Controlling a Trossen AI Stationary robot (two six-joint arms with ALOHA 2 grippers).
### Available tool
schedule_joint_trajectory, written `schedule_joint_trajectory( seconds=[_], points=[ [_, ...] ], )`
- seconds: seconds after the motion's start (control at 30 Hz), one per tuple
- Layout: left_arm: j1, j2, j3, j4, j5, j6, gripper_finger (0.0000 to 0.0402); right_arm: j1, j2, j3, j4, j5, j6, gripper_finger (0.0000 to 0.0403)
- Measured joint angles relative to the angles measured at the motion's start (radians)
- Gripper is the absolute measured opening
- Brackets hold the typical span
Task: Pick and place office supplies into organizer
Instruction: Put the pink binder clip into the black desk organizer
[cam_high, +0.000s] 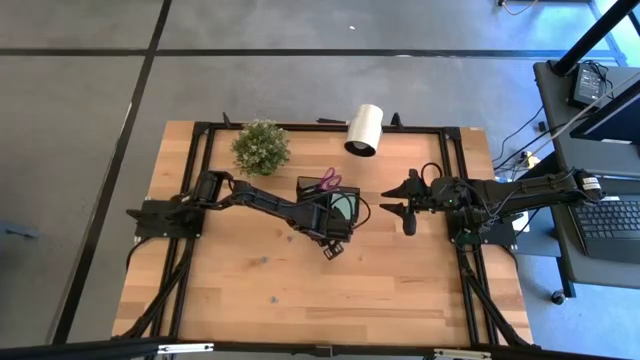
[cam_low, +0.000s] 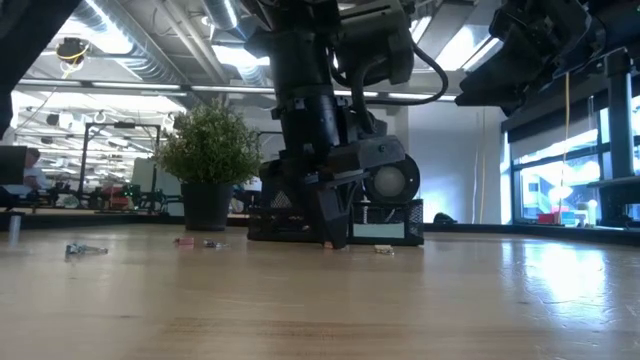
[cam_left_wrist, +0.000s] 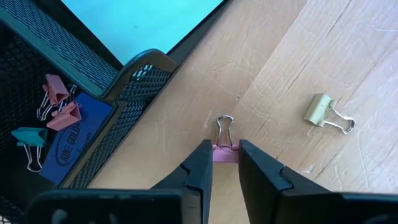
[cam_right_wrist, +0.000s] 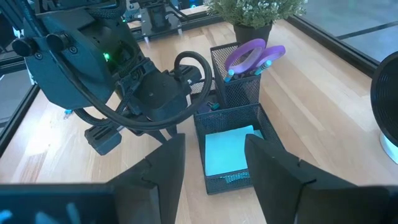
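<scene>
From the high view I have the left gripper (cam_high: 333, 250) down on the table (cam_high: 250, 290) at the organizer's (cam_high: 335, 205) six o'clock edge, with purple-handled scissors (cam_high: 328, 181) standing in its twelve o'clock compartment. The right gripper (cam_high: 400, 213) hangs at the organizer's three o'clock, well apart from it. A potted plant (cam_high: 261, 147) sits at the organizer's ten o'clock and a white lamp (cam_high: 364, 130) at its one o'clock.

In the low view I see the left arm standing straight down in front of the organizer (cam_low: 395, 222), fingertips at the wood. A small pale clip (cam_low: 383, 250) lies just beside them, and more loose clips (cam_low: 86, 250) lie well off at nine o'clock near the plant (cam_low: 208, 160).

Through the left wrist view my fingers (cam_left_wrist: 198, 171) flank a pink binder clip (cam_left_wrist: 224, 149), narrow gap, pads at or almost at its sides; I cannot tell whether they grip it yet. A pale yellow clip (cam_left_wrist: 326, 114) lies apart on the wood. Inside the mesh tray (cam_left_wrist: 134, 87) I see pink clips (cam_left_wrist: 59, 102), a teal clip (cam_left_wrist: 30, 140) and a blue card (cam_left_wrist: 74, 140).

In the right wrist view my right fingers (cam_right_wrist: 165, 168) stand well apart, holding nothing, above the organizer's light sticky-note pad (cam_right_wrist: 227, 151).
</scene>
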Motion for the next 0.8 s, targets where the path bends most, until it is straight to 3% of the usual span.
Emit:
schedule_joint_trajectory(
  seconds=[0.8],
  points=[
    [0.000, -0.037, 0.103, -0.149, -0.038, 0.045, 0.0059, 0.000, 0.000, 0.000, -0.007, 0.000, -0.002, 0.0171]
  ],
)
